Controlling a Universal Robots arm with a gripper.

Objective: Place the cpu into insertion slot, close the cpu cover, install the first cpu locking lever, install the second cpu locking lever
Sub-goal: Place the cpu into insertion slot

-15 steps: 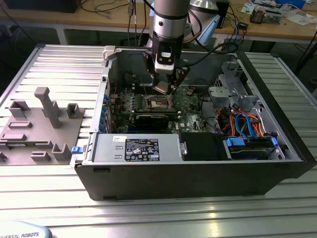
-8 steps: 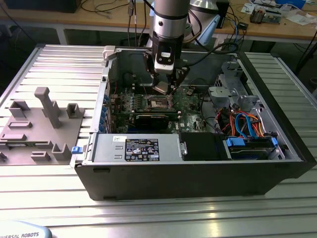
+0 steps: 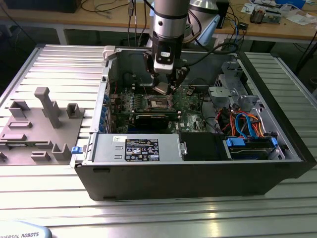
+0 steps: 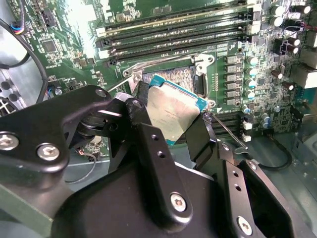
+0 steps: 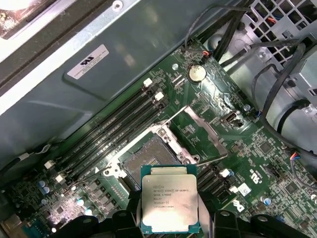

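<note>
The cpu (image 5: 170, 199) is a small flat square chip with a silvery-grey metal top and a green edge. It is clamped by two opposite edges in the gripper (image 4: 171, 119) and hangs slightly tilted, metal side up, just above the motherboard beside the insertion slot (image 5: 148, 161) and not yet in it. The slot lies bare, its square field of contacts uncovered inside a silvery metal surround, and the cpu cover (image 5: 210, 130), a thin silvery frame plate with a square opening, stands swung up off the slot's right edge.
</note>
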